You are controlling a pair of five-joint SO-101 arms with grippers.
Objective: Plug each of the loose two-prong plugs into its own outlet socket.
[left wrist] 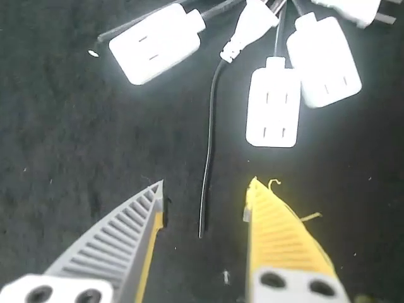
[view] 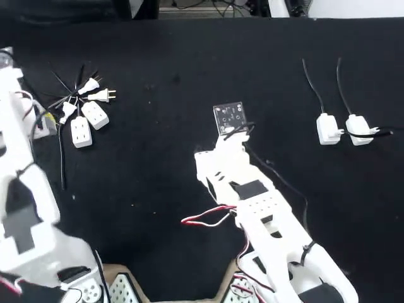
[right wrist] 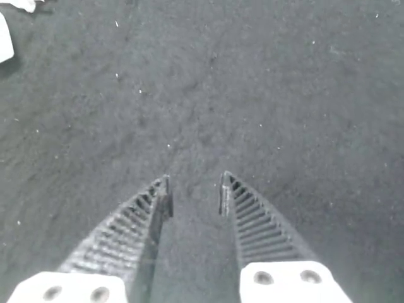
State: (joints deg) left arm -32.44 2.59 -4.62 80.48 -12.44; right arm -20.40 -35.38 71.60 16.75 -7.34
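Observation:
Several white outlet sockets and two-prong plugs lie bunched on the black cloth at the far left. In the high view, two sockets [view: 81,131] [view: 95,115] sit below two loose plugs [view: 88,85] [view: 101,96]. My left gripper [left wrist: 205,189] is open, low over the cloth just short of the bunch. A thin black cord [left wrist: 209,145] runs between its fingertips. Beyond it lie three sockets [left wrist: 154,41] [left wrist: 273,107] [left wrist: 325,60] and a plug [left wrist: 249,25]. My right gripper [right wrist: 196,182] is open over bare cloth with nothing in it. Its arm [view: 243,177] reaches to mid-table.
Two more white plug blocks [view: 328,129] [view: 360,130] with black cords lie at the right of the table. Red and white wires [view: 205,219] loop beside the right arm. The left arm [view: 19,189] stands along the table's left edge.

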